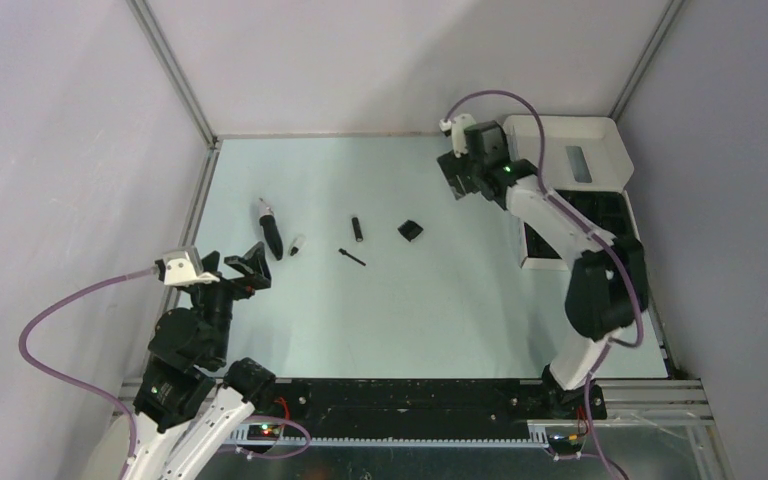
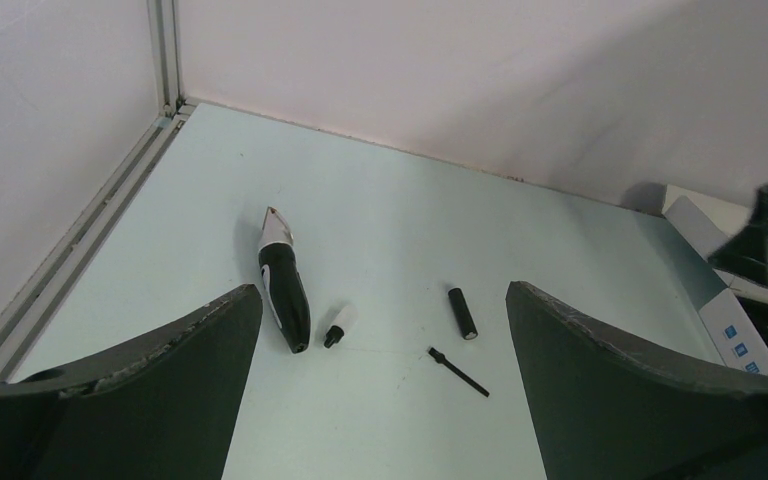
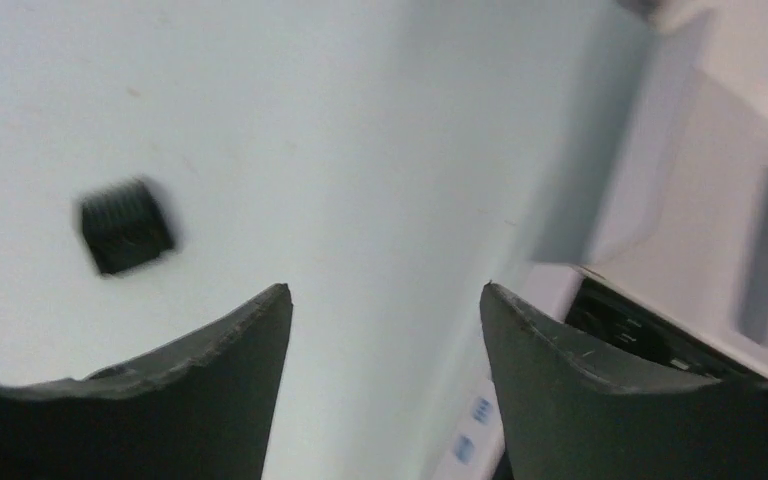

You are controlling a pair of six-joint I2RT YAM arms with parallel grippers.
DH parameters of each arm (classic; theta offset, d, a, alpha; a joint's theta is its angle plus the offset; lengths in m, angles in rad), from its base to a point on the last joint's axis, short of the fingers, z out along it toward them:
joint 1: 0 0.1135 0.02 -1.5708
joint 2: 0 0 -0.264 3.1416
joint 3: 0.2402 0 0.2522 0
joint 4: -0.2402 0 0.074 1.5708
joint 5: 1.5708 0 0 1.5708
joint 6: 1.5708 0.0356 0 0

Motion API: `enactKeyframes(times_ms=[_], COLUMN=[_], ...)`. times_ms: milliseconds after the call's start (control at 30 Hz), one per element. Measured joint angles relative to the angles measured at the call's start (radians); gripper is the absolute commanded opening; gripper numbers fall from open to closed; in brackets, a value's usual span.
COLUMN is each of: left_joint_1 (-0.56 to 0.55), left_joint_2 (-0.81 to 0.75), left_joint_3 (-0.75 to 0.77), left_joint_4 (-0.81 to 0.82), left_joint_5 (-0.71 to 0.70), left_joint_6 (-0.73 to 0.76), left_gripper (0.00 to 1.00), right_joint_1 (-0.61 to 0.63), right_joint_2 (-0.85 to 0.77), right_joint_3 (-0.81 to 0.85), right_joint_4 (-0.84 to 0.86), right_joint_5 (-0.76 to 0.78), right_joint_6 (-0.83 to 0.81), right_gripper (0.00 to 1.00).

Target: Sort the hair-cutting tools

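The trimmer lies flat on the left part of the tabletop, its silver tip toward the back wall. Just right of its blunt end sits 1 small black-and-white cap. Farther right of the trimmer lie a short cylinder and, a little nearer the arms, a thin stick; the 2 are close but apart. Farther right again is the squarish comb, on its own. Well right of the trimmer, at the far right side, stands the white box, lid up and black insert showing.

The left end effector hovers just on the near side of the trimmer, fingers spread wide with nothing between them. The right end effector hangs far right of the trimmer, between comb and box, fingers apart and empty. Its own camera shows the comb blurred, off to the left.
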Motion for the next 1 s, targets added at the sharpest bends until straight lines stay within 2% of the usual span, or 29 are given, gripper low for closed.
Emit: enactKeyframes(times_ms=[167,233,500,1000], left_joint_1=[0.0,0.0,0.005,0.008], left_joint_2=[0.006,0.015,0.047,0.074], left_joint_3=[0.0,0.0,0.0,0.0], left_joint_4=[0.0,0.0,0.0,0.0], left_joint_5=[0.0,0.0,0.002,0.011], left_joint_6=[0.0,0.0,0.001,0.008], left_gripper=[1.0,1.0,1.0,1.0], right_joint_1=[0.053,0.068,0.178,0.209], right_joint_2=[0.25,0.317,0.494,0.569], right_joint_3=[0.296,0.348,0.398,0.436], right_joint_4=[-0.194,-0.233,-0.341,-0.348], right_joint_5=[-0.084,-0.095,-0.138,-0.227], right_joint_6=[0.201,0.24,0.322,0.386], right_gripper=[0.66,0.66,0.66,0.68])
